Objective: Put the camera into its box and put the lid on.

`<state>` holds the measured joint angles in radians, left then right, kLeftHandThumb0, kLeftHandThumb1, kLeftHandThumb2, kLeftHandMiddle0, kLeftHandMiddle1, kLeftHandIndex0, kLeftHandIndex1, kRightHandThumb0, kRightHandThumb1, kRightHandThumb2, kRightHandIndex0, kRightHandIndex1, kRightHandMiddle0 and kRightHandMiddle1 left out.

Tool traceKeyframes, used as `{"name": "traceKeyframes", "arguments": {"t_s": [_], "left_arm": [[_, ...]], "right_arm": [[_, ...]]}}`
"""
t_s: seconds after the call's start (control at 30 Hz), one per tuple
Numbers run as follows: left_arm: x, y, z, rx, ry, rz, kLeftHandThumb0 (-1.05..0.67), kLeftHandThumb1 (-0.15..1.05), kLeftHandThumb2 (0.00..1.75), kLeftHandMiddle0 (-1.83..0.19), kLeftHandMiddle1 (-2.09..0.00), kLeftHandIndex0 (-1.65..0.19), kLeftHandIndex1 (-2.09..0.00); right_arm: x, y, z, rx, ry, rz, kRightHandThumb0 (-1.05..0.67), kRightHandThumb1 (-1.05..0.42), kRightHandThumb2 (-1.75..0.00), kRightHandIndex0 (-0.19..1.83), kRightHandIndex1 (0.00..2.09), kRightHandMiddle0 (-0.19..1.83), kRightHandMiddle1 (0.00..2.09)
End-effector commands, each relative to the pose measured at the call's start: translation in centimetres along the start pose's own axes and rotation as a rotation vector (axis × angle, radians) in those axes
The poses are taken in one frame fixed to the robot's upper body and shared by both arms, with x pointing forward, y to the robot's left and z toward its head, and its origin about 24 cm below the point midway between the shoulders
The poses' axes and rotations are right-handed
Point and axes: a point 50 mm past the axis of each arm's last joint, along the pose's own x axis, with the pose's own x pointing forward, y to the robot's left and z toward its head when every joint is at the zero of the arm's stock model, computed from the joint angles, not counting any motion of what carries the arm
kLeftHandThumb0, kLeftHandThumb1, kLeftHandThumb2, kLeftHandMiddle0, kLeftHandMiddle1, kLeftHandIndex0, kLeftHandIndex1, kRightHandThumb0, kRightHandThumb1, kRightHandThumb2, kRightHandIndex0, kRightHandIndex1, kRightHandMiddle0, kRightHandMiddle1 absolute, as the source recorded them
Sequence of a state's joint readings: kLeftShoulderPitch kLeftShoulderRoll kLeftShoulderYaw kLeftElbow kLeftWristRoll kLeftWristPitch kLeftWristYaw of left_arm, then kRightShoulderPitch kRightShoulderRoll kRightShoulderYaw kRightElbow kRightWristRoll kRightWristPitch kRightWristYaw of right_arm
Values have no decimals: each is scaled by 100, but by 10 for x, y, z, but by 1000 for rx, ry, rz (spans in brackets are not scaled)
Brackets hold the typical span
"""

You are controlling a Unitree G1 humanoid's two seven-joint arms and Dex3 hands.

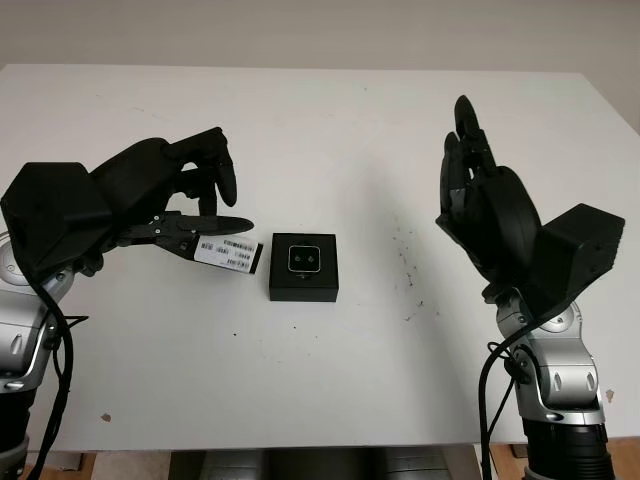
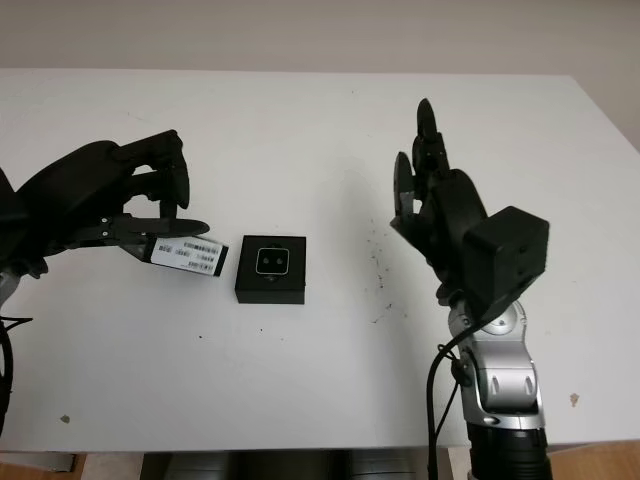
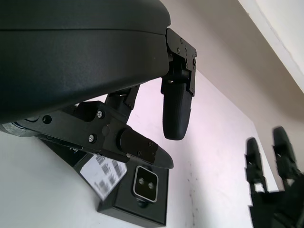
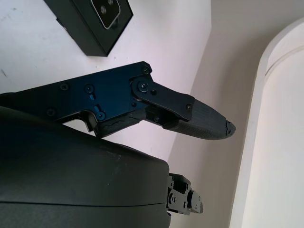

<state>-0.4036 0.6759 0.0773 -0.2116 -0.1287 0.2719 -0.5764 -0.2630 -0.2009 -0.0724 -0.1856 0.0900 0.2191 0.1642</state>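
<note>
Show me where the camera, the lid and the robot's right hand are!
camera [image 1: 304, 259]: left eye view, on its face, inside the box.
lid [image 1: 228, 252]: left eye view, on its white barcode label.
right hand [image 1: 490, 205]: left eye view, on its palm.

A wide white table [image 1: 330, 120] is seen from above, its top marked with small dark specks and scuffs, thickest toward the right of centre. Behind its far edge a plain, pale beige wall [image 1: 320, 30] is seen running across the whole width. Soft, even light is spread over the tabletop, and a strip of brownish floor [image 2: 600, 462] is glimpsed below the table's near edge.
</note>
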Motion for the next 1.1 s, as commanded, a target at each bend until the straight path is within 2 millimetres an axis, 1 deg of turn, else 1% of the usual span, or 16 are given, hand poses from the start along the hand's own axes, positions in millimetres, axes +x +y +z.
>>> {"name": "traceKeyframes", "arguments": {"t_s": [0.0,0.13,0.33,0.43,0.53,0.6,0.7,0.77,0.9,1.07], "left_arm": [[5,-1,5,22,-25,-7,-11,99,5,-41,-209,-26,-209],[7,-2,0,69,-22,16,-11,99,5,-45,-209,-29,-209],[6,-1,-5,65,-28,42,-13,103,6,-41,-209,-24,-209],[6,0,-6,53,-26,51,-15,103,6,-42,-209,-25,-209],[7,1,-5,-4,-29,45,-15,103,6,-45,-209,-26,-209],[10,2,-3,-37,-26,43,-15,102,5,-49,-209,-27,-209],[15,4,1,-93,-24,34,-16,101,5,-60,-209,-31,-209],[18,5,3,-118,-18,26,-17,100,5,-62,-209,-32,-209],[27,7,5,-103,-25,34,-18,100,5,-70,-209,-38,-209],[40,7,-3,-68,-16,120,-16,101,6,-66,-209,-31,-209]], "right_arm": [[-2,1,-4,-3,-1,12,-74,-105,-77,-19,0,-19,0],[-2,1,-6,-1,7,19,-71,-105,-75,-19,0,-19,0],[-2,-1,-7,11,14,18,-70,-105,-73,-19,2,-19,1],[-2,-2,-8,10,13,24,-71,-105,-72,-19,2,-19,1],[-2,-1,-8,7,14,27,-72,-105,-70,-19,2,-19,0],[-2,-1,-9,12,14,28,-72,-105,-70,-19,2,-19,1],[-2,-1,-9,24,17,29,-72,-105,-70,-19,2,-19,1],[-2,0,-9,28,19,30,-72,-105,-69,-19,2,-19,2],[-3,0,-11,23,25,40,-71,-105,-70,-19,1,-19,0],[-3,1,-13,9,31,44,-72,-105,-70,-19,2,-18,2]]}}
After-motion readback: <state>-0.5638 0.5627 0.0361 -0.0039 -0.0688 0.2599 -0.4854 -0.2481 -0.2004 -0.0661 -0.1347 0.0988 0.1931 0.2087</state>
